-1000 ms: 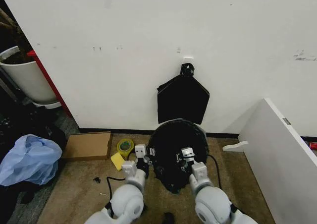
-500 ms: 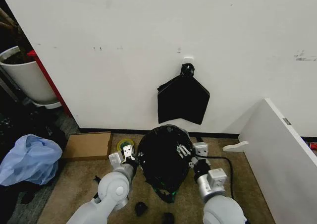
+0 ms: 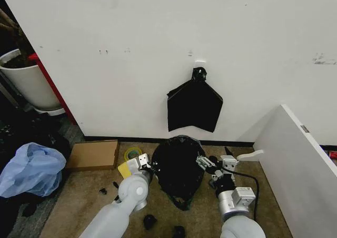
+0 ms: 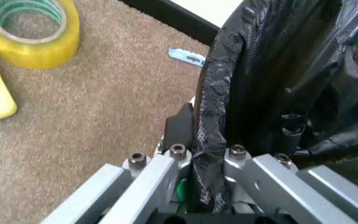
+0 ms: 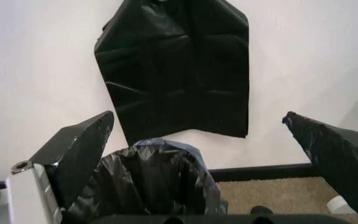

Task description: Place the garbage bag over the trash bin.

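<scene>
The glossy black garbage bag [image 3: 178, 167] lines the open trash bin on the carpet near the wall. Its edge is folded over the bin's rim. My left gripper [image 3: 146, 165] is at the bag's left side. In the left wrist view it [image 4: 205, 142] is shut on a wrinkled fold of the garbage bag [image 4: 278, 74]. My right gripper [image 3: 204, 161] is at the bag's right side. In the right wrist view it [image 5: 207, 156] is open, its fingers [image 5: 79, 149] spread wide, with the top of the garbage bag [image 5: 160, 177] between them, not gripped.
A flat black bundle [image 3: 194, 106] hangs on the wall above the bag. A yellow tape roll [image 3: 131, 155], a yellow pad [image 3: 125, 170] and a cardboard box [image 3: 93, 155] lie to the left. A pale blue bag [image 3: 29, 169] and a white tub [image 3: 26, 82] are far left. A white panel [image 3: 297, 164] leans at the right.
My left gripper has moved down at the bag's left side, and my right gripper has moved up and to the right. The bag has shifted slightly left and its shape has narrowed.
</scene>
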### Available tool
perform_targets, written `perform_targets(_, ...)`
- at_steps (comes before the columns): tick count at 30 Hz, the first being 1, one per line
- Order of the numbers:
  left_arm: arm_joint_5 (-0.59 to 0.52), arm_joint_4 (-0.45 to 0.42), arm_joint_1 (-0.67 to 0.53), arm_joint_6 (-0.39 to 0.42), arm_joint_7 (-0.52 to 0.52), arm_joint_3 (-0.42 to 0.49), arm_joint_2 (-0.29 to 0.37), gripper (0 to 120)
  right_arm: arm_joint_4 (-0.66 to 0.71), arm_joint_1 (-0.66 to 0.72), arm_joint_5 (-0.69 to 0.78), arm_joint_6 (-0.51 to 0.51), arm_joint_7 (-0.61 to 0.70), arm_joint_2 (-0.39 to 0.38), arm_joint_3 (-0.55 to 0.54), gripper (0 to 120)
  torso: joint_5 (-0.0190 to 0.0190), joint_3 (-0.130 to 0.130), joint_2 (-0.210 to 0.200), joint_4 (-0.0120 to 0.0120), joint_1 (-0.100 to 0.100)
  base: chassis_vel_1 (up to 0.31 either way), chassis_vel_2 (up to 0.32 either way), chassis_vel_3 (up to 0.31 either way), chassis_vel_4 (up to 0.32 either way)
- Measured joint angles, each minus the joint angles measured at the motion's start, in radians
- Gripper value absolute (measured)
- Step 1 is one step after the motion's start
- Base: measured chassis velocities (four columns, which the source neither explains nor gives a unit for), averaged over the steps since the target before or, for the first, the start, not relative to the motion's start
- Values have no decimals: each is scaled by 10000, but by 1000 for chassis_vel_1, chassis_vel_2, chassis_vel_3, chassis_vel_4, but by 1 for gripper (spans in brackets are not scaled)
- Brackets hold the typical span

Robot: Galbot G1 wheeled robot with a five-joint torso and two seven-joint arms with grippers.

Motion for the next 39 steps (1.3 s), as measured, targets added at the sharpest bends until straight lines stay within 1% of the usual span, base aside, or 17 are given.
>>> perform_targets(3, 35, 196, -131, 0, -88, 71, -105, 1, -29, 17, 6, -8, 28, 33, 1, 100, 0, 0, 0, 0, 0, 0, 0, 0, 0)
perform_targets(10, 214, 323, -204, 46, -85, 123, -242, 29, -111, 67, 18, -59, 98, 73, -21, 100, 0, 0, 0, 1, 0, 0, 0, 0, 0)
perform_targets(11, 214, 323, -204, 46, -85, 123, -242, 29, -111, 67, 18, -59, 98, 73, -21, 100, 0, 0, 0, 1, 0, 0, 0, 0, 0)
perform_targets(12, 230, 284, -179, 30, -72, 119, -240, 34, -119, 54, 18, -69, 104, 84, -27, 100, 0, 0, 0, 0, 0, 0, 0, 0, 0)
perform_targets(16, 392, -148, -39, -37, 42, 101, -143, 51, -112, -45, 18, -74, 100, 165, -83, 100, 0, 0, 0, 0, 0, 0, 0, 0, 0)
perform_targets(17, 392, -148, -39, -37, 42, 101, -143, 51, -112, -45, 18, -74, 100, 165, -83, 100, 0, 0, 0, 0, 0, 0, 0, 0, 0)
perform_targets(22, 982, -706, 140, -298, 435, 94, 30, 72, -94, 27, 55, -72, 94, 218, -80, 100, 0, 0, 0, 2, 0, 0, 0, 0, 0)
perform_targets(23, 1137, -817, 183, -373, 557, 93, 72, 76, -94, 47, 77, -71, 94, 212, -64, 100, 0, 0, 0, 1, 0, 0, 0, 0, 0)
perform_targets(24, 1137, -817, 183, -373, 557, 93, 72, 76, -94, 47, 77, -71, 94, 212, -64, 100, 0, 0, 0, 1, 0, 0, 0, 0, 0)
perform_targets(28, 1444, -1200, 375, -515, 793, 95, 217, 94, -78, 34, 96, -46, 89, 205, -50, 100, 0, 0, 0, 1, 0, 0, 0, 0, 0)
perform_targets(29, 1563, -1270, 433, -585, 866, 95, 243, 97, -60, 26, 96, -39, 84, 216, -47, 100, -1, 0, 0, 0, 0, 0, 0, 0, 0)
perform_targets(31, 2097, -1476, 635, -912, 1145, 77, 319, 99, -46, 16, 89, 29, 45, 273, 20, 100, -1, 0, 0, 0, 0, 0, 0, 0, 0)
perform_targets(32, 2097, -1476, 635, -912, 1145, 77, 319, 99, -46, 16, 89, 29, 45, 273, 20, 100, -1, 0, 0, 0, 0, 0, 0, 0, 0)
perform_targets(33, 2488, -1608, 804, -1160, 1314, 20, 361, 100, -58, 8, 71, 135, -14, 306, 78, 100, -3, 0, 1, -1, 0, 0, 0, 0, 0)
perform_targets(36, 4271, -1964, 1534, -2169, 1941, -373, 524, 100, -274, -142, -29, 917, -399, 410, 368, 100, -3, 0, 0, -1, 0, 0, 0, 0, 0)
perform_targets(38, 5191, -2126, 1963, -2772, 2191, -649, 636, 100, -386, -281, -61, 1340, -605, 425, 508, 100, -2, 0, 0, 3, 0, 0, 0, 0, 0)
perform_targets(39, 5924, -2338, 2422, -3292, 2365, -857, 746, 100, -507, -450, -74, 1815, -850, 436, 662, 100, 1, -1, 1, 1, 0, 0, 0, 0, 0)
